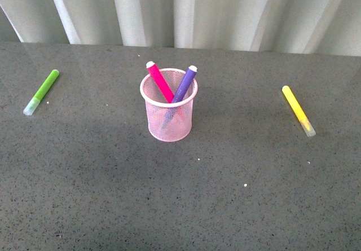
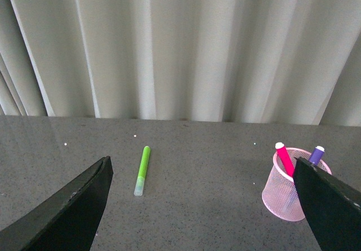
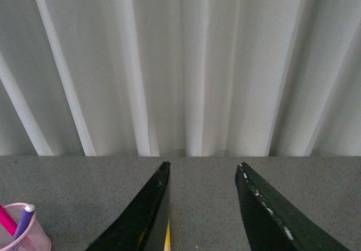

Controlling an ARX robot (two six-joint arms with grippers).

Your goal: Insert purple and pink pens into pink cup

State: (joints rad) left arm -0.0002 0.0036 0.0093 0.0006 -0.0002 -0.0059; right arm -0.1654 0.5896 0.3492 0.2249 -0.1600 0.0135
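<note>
Grey table (image 1: 113, 194): pink pen (image 1: 160, 82), purple pen (image 1: 184, 85) inside pink cup (image 1: 168, 121); left gripper (image 2: 203, 206), right gripper (image 3: 203, 211) spread apart, empty. Might tip cup if bumped.

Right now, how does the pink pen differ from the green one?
The pink pen stands slanted inside the pink cup, while the green pen lies flat on the table, off to the cup's left. The pink pen leans beside the purple pen; the green pen lies alone. Both are short markers of similar shape.
</note>
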